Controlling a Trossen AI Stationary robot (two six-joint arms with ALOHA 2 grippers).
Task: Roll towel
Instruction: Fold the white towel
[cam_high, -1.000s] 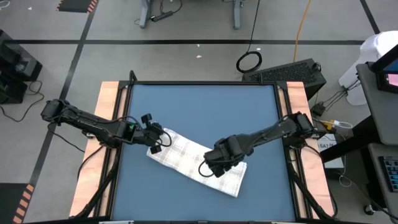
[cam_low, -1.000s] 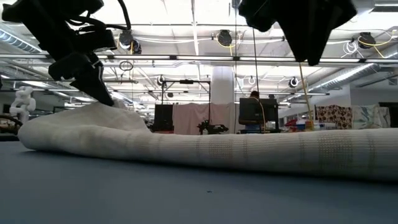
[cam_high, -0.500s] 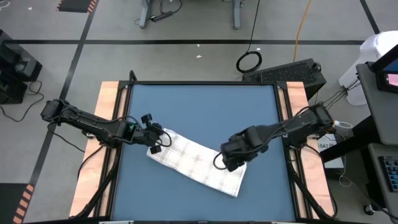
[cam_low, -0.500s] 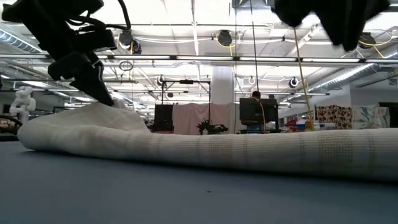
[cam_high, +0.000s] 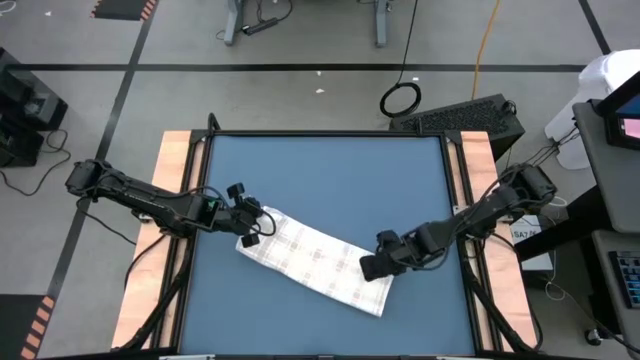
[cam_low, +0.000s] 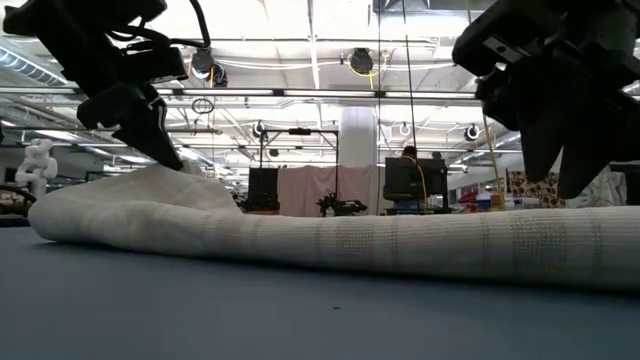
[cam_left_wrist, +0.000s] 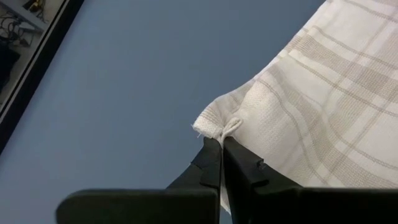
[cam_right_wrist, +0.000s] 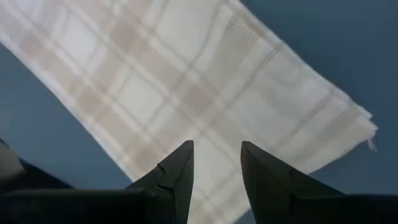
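towel (cam_high: 318, 262) lay folded, diagonal on blue table (cam_high: 320, 170) | left gripper (cam_left_wrist: 221, 144) – fingers pinched shut on its left corner | right gripper (cam_right_wrist: 216, 163) – fingers apart, holding nothing, above its right end

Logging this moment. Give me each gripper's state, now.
Left gripper: closed, pinching a corner of the towel.
Right gripper: open, holding nothing, above the towel near its other end.

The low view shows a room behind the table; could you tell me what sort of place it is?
Probably a large robotics lab or workshop hall: ceiling lights on open rails, a computer workstation, and hanging cloth partitions.
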